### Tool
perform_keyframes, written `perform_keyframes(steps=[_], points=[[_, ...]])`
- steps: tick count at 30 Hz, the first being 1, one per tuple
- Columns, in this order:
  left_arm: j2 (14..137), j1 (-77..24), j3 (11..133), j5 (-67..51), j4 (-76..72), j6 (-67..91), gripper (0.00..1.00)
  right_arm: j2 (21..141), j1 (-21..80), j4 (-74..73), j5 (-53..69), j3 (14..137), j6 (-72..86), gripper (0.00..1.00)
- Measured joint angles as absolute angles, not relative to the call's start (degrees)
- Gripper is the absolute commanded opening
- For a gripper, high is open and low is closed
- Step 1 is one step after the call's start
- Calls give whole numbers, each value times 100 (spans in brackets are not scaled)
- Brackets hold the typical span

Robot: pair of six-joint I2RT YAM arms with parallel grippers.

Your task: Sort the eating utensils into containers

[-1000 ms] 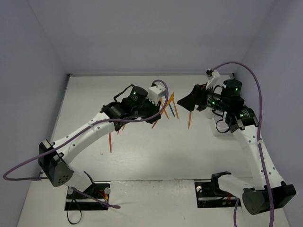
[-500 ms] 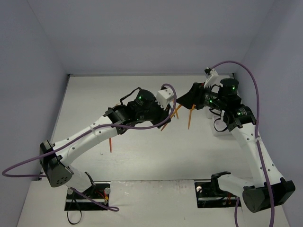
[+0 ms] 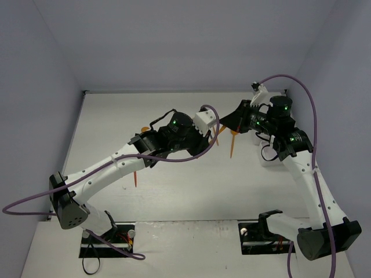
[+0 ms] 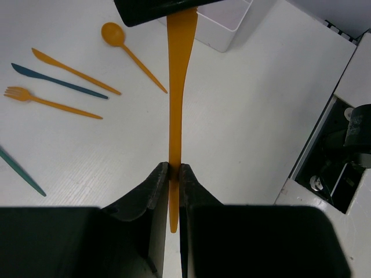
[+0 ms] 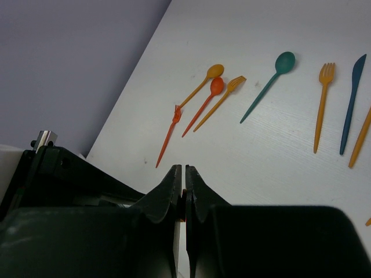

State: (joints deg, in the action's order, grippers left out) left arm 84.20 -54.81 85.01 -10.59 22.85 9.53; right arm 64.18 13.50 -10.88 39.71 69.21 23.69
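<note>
Orange plastic is pinched at both ends at this moment: the orange utensil [image 4: 175, 104] is clamped near its narrow tip by the left gripper [image 4: 173, 171], whose jaws are pressed flat against the shaft. Its wider end is taken in by the right gripper [image 5: 182, 174], whose jaws are closed to a slit with a sliver of orange showing between them. The step in hand is judged to be a handover from left to right. It is done well if the left jaws are opened only once the right grip is firm, and if they are drawn back along the line of the shaft, not sideways, so that the thin, springy piece is not bent or flicked loose. No twist should be put on the piece while both ends are gripped. The head is hidden under the right gripper, so the kind of utensil, and with it the proper compartment, cannot be told. The piece is held in the air above the table [image 4: 249, 133], bridging the two grippers, with its tip poking out just behind the left fingertips. The white container [image 4: 223, 23] is seen just beyond the right gripper, close at hand for the drop, while the loose utensils [image 4: 75, 72] are spread on the table well to the side.
</note>
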Motion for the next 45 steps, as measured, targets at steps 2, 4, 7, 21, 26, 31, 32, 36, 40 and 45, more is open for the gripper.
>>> perform_keyframes(steps=[2, 4, 7, 21, 26, 31, 32, 36, 40, 45], points=[[8425, -5481, 8503, -1000, 2283, 938, 0, 6404, 1353, -1054, 3957, 6921, 2408, 0], [8433, -5489, 8503, -936, 2280, 933, 17, 6390, 1363, -1047, 3916, 6921, 2418, 0], [8432, -5510, 8503, -830, 2248, 919, 52, 6373, 1365, -1051, 3827, 6921, 2402, 0], [8016, -5372, 7969, 680, 2564, 1210, 77, 6153, 1062, -1404, 1705, 7174, 1584, 0], [7325, -4389, 7044, 778, 2888, 1714, 78, 5988, 264, -1501, 431, 7434, 1168, 0], [6244, -3134, 6040, 849, 3206, 1834, 80, 6051, 78, -1541, -729, 7660, 737, 0], [6030, -3010, 5929, 875, 3277, 1807, 80, 6101, 25, -1550, -872, 7712, 651, 0], [5358, -2771, 5586, 1071, 3325, 1662, 80, 6369, -234, -1551, -1338, 7859, 366, 0], [4904, -2729, 5171, 1345, 3255, 1544, 80, 6658, -475, -1562, -1563, 7867, 144, 0], [4681, -2729, 4796, 1537, 3264, 1391, 80, 6926, -713, -1567, -1728, 7855, -139, 0]])
